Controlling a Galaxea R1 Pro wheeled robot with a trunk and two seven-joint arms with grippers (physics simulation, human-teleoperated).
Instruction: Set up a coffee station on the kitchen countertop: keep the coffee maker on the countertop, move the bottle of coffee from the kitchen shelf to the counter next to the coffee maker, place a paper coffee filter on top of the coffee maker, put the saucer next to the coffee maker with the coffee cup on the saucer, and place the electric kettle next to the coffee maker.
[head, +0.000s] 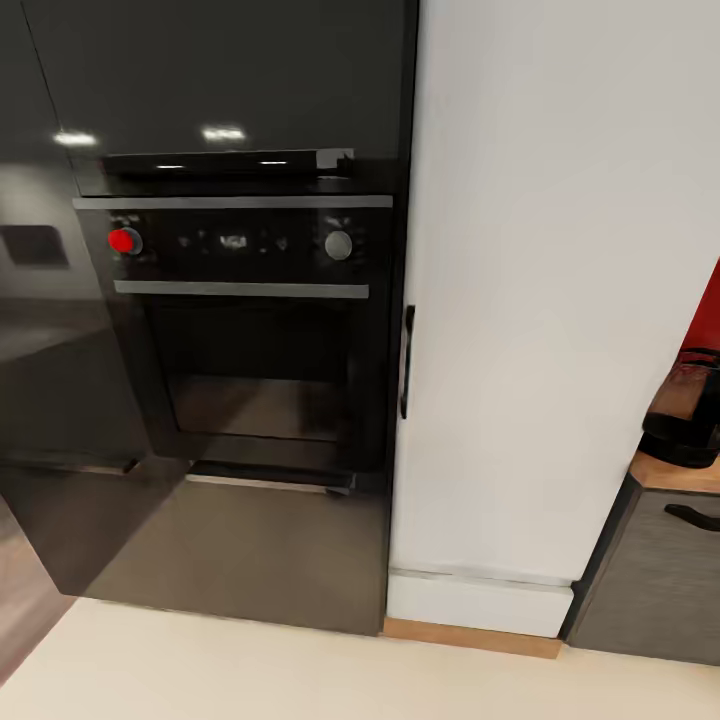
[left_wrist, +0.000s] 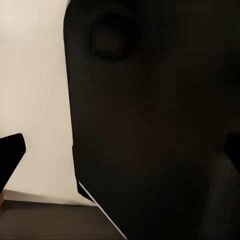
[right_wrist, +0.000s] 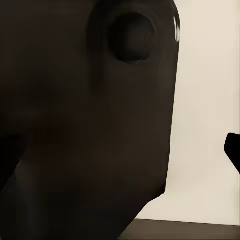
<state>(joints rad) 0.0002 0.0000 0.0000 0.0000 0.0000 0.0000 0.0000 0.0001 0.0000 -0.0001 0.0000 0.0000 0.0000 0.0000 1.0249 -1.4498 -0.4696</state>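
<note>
At the far right edge of the head view a dark appliance with a brownish glass body (head: 687, 410) stands on a wooden countertop (head: 668, 474); the frame cuts it off, so I cannot tell whether it is the coffee maker or the kettle. The bottle, filter, saucer and cup are out of view. In the left wrist view, one black fingertip (left_wrist: 10, 156) sits at the picture's edge, far from the other, and the left gripper (left_wrist: 120, 152) is open in front of the robot's dark body. The right gripper (right_wrist: 120, 150) is also open, with a fingertip (right_wrist: 233, 148) at the edge.
A black built-in oven (head: 245, 320) with a red knob (head: 124, 240) faces me. Beside it is a tall white cabinet (head: 540, 300) with a dark handle (head: 407, 360). A grey drawer front (head: 660, 580) sits under the countertop. Beige floor (head: 250, 670) lies below.
</note>
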